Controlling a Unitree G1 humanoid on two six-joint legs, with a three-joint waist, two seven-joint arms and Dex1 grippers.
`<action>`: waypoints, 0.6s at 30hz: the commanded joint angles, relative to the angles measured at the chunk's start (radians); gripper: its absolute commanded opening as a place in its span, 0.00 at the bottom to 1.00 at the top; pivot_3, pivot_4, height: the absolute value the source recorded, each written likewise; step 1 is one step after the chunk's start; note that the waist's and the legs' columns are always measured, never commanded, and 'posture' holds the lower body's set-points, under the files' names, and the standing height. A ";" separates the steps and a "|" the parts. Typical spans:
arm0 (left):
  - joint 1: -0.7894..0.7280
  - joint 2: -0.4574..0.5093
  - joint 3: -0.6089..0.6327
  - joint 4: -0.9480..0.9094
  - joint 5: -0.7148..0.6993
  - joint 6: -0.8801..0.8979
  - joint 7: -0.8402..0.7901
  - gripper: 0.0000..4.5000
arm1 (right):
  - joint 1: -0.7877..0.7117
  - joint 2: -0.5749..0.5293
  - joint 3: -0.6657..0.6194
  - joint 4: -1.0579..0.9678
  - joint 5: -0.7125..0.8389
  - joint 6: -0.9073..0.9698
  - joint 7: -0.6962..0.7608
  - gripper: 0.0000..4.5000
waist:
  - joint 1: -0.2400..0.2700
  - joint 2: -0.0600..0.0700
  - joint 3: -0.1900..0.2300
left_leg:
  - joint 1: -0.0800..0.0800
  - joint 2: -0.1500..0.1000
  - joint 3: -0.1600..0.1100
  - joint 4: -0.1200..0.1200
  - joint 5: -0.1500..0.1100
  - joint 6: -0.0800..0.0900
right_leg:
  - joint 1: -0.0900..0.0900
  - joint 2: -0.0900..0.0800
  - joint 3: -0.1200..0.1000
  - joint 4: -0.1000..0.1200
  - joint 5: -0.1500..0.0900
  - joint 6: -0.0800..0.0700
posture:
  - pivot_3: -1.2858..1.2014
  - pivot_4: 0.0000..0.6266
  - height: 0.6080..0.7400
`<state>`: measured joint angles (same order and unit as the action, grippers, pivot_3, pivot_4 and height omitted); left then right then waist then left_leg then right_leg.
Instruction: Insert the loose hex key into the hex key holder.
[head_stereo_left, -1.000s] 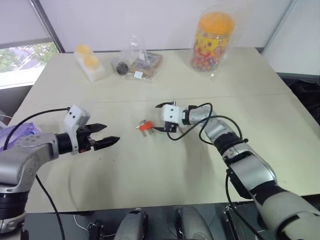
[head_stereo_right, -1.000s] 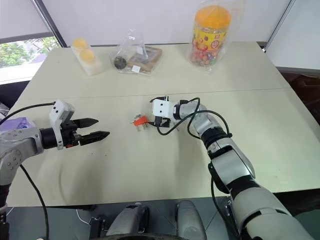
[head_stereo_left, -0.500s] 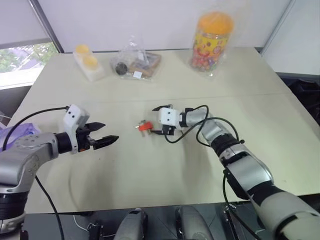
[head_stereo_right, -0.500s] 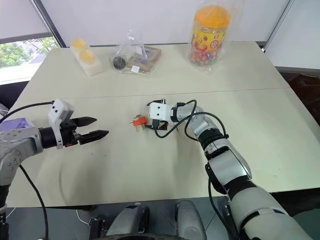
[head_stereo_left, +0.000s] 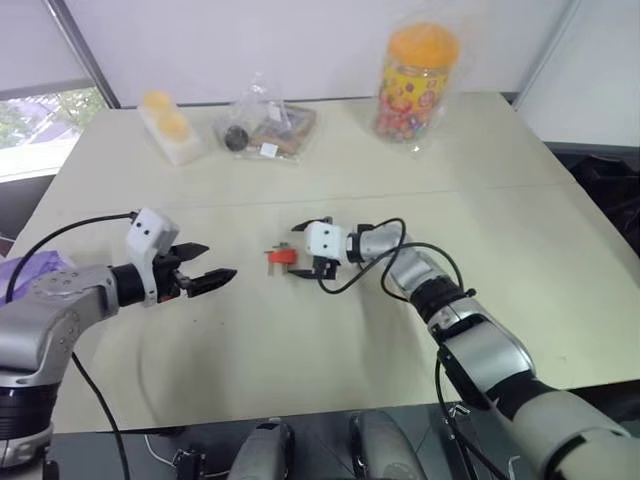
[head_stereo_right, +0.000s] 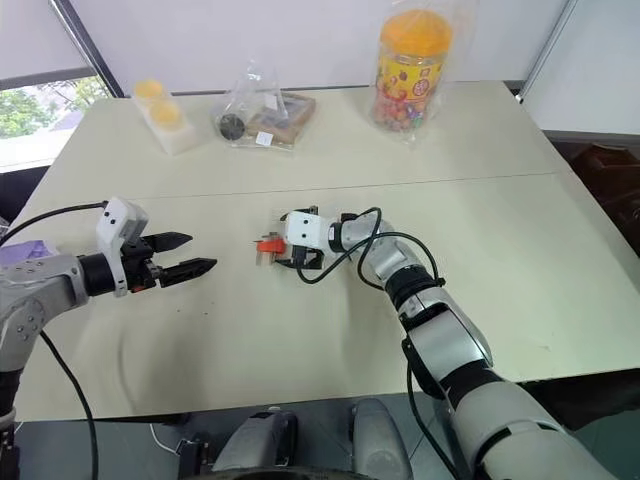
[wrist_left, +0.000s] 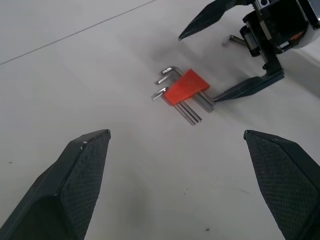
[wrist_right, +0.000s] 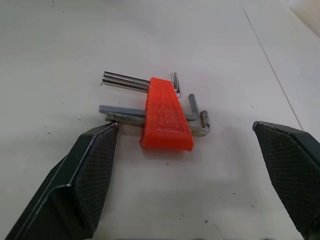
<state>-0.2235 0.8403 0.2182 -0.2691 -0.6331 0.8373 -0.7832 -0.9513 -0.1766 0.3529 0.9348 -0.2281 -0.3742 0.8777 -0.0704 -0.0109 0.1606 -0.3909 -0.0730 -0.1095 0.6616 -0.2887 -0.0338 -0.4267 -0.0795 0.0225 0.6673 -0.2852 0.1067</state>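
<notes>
The hex key holder (head_stereo_left: 279, 257) is a small red-orange block lying flat mid-table, with several grey keys through it (wrist_right: 165, 115). My right gripper (head_stereo_left: 297, 250) is open just to its right, pointing left. Its near fingertip is by the straight ends of the keys, the other out beyond the bent ends, without closing. A short piece of thin grey rod (wrist_left: 234, 39), which looks like the loose hex key, lies on the table by the right gripper's body, mostly hidden by it. My left gripper (head_stereo_left: 216, 262) hovers open and empty well to the left of the holder, pointing at it.
At the table's far side stand a candy jar with an orange lid (head_stereo_left: 415, 80), a clear bag of small items (head_stereo_left: 265, 125) and a pack with two yellow rounds (head_stereo_left: 170, 125). A purple packet (head_stereo_left: 20, 272) lies at the left edge. A black cable loops by the right wrist.
My right gripper has slid left and slightly down toward the holder, so its open fingers now flank the keys' ends. The left gripper has stayed put.
</notes>
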 joint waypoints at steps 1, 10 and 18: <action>-0.006 -0.001 0.033 -0.025 -0.002 -0.021 0.006 0.99 | 0.015 0.018 0.012 -0.023 -0.002 0.019 0.011 1.00 | 0.000 0.000 0.000 | 0.000 0.000 0.000 0.000 0.000 0.000 | 0.000 0.000 0.000 0.000 0.000 0.000 | 0.52 0.24 1.00; -0.012 -0.014 0.020 -0.022 0.007 -0.032 0.013 0.99 | -0.004 0.034 -0.018 0.052 0.042 0.126 0.100 1.00 | 0.001 0.000 0.000 | 0.001 0.000 0.000 0.000 0.000 0.000 | 0.001 0.000 0.000 0.000 0.000 0.000 | 0.52 0.24 1.00; -0.017 -0.026 0.014 -0.023 0.014 -0.040 0.025 0.99 | -0.047 0.061 -0.038 0.119 0.052 0.181 0.155 1.00 | 0.000 0.000 0.000 | 0.001 0.000 0.000 0.000 0.000 0.000 | 0.000 0.000 0.000 0.000 0.000 0.000 | 0.52 0.24 1.00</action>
<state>-0.2299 0.8125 0.2170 -0.2692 -0.6206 0.8166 -0.7605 -1.0047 -0.1344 0.2939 1.0243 -0.1683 -0.2030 1.0061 -0.0703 -0.0105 0.1601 -0.3902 -0.0730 -0.1095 0.6613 -0.2887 -0.0340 -0.4262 -0.0796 0.0225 0.6675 -0.2851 0.1067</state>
